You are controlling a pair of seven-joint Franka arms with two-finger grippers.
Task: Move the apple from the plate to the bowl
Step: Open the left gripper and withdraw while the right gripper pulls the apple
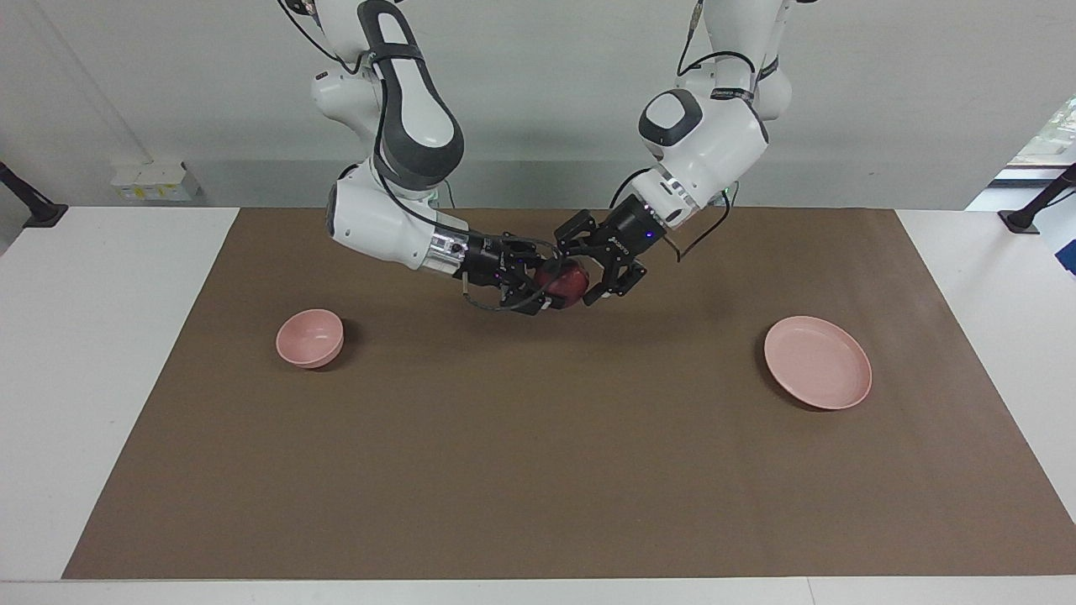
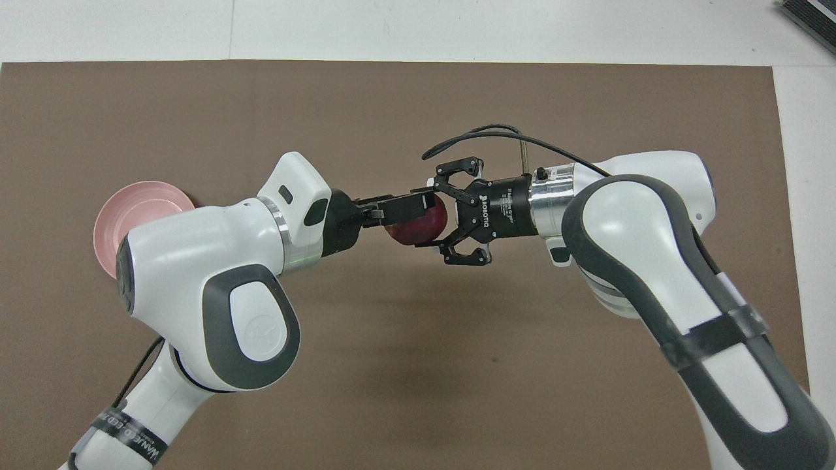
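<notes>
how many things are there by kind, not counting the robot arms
apple: 1
plate: 1
bowl: 1
total: 3
</notes>
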